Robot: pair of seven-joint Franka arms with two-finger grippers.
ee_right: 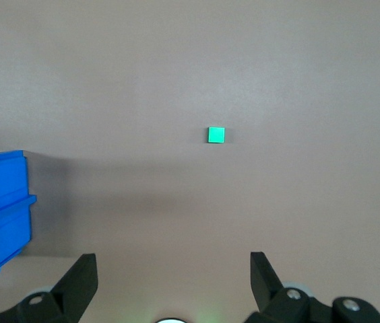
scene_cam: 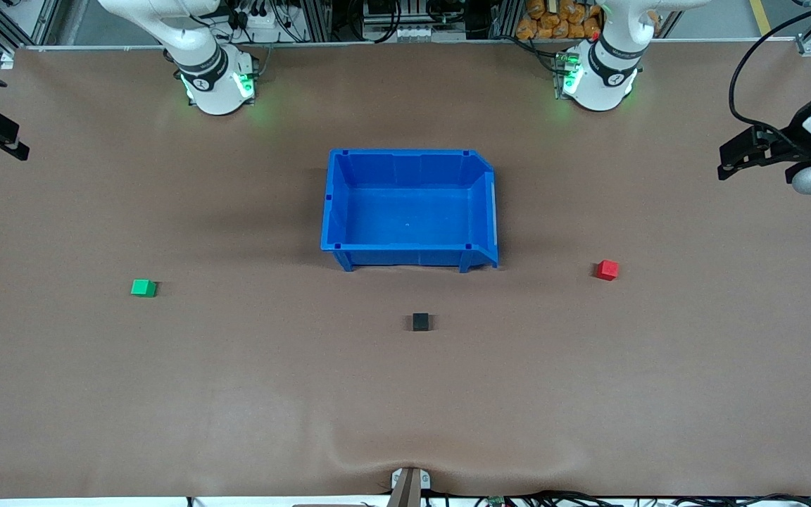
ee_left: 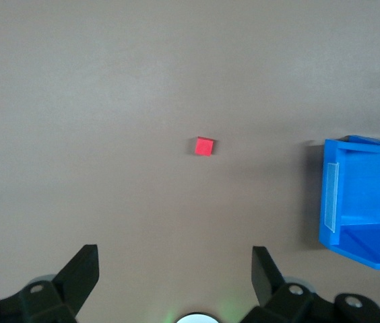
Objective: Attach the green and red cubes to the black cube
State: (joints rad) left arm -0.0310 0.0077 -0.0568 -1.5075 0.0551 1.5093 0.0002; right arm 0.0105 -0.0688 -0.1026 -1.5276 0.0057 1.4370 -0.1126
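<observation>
Black cube (scene_cam: 420,322) sits mid-table. Your red cube (scene_cam: 607,270) lies toward the open left hand (ee_left: 175,269), your green cube (scene_cam: 143,287) toward the open right hand (ee_right: 173,272); both hands wait over the table's (scene_cam: 405,394) ends.

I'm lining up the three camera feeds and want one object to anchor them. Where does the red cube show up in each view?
Front view: the red cube lies on the table toward the left arm's end, beside the blue bin.
Left wrist view: the cube sits near the picture's middle.
Right wrist view: not in it.
Shared landmark: the blue bin appears in all three.
</observation>
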